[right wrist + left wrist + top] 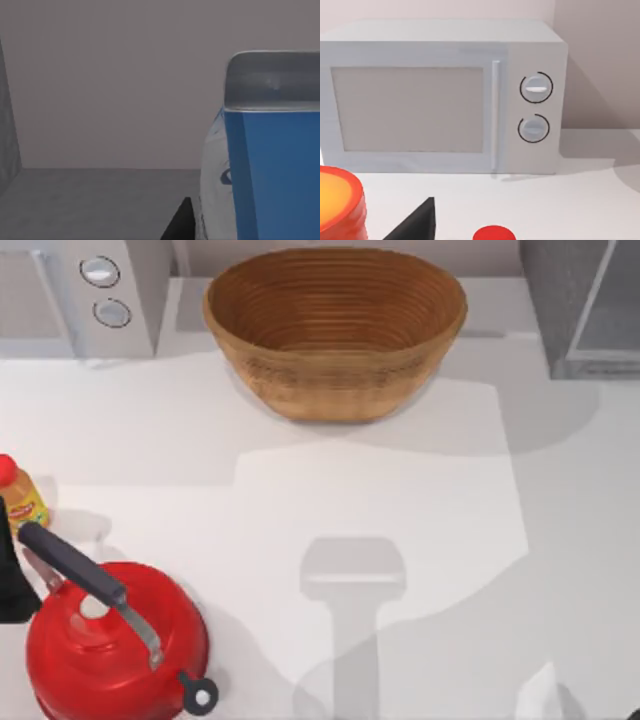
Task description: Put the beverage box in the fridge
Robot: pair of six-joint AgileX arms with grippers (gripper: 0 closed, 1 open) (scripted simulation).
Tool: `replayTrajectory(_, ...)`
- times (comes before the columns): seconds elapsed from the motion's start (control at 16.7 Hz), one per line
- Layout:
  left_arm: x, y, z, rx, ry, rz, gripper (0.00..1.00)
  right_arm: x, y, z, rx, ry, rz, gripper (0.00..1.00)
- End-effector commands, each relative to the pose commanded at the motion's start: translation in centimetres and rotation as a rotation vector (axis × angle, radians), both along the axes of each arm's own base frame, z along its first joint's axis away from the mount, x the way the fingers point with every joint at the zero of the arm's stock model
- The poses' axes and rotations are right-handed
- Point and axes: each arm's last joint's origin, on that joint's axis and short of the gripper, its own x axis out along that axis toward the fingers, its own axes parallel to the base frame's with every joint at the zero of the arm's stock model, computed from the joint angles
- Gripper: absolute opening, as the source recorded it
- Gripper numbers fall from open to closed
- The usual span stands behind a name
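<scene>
The beverage box (270, 165), blue with a pale top rim and white side, stands very close in the right wrist view. One dark finger (182, 220) of my right gripper lies against its side, and the gripper looks shut on it. The fridge (580, 310), a grey speckled cabinet with a paler door panel, stands at the table's far right corner; its grey side (6, 125) also edges the right wrist view. My left arm (10, 580) rests parked at the table's left edge.
A large wicker basket (335, 330) stands at the back centre. A pale microwave (80, 295) with two round dials fills the back left. A red kettle (110, 640) and a red-capped bottle (20, 495) stand at front left. An arm's shadow crosses the middle.
</scene>
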Motion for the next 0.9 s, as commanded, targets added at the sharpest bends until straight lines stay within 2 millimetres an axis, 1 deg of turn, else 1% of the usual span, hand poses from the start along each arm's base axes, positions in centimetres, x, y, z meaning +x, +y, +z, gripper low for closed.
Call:
replayTrajectory(0.42, 0.0, 0.0, 0.0, 0.0, 0.0, 0.0, 1.0, 3.0, 0.0, 0.2, 0.005, 0.013, -0.002, 0.0)
replayTrajectory(0.6, 0.0, 0.0, 0.0, 0.0, 0.0, 0.0, 1.0, 4.5, 0.0, 0.9, 0.003, 0.004, -0.007, 0.0)
replayTrajectory(0.72, 0.0, 0.0, 0.0, 0.0, 0.0, 0.0, 1.0, 4.9, 0.1, 1.0, 0.004, 0.009, -0.008, 0.0)
replayTrajectory(0.9, 0.0, 0.0, 0.0, 0.0, 0.0, 0.0, 1.0, 4.9, 0.1, 1.0, 0.004, 0.009, -0.008, 0.0)
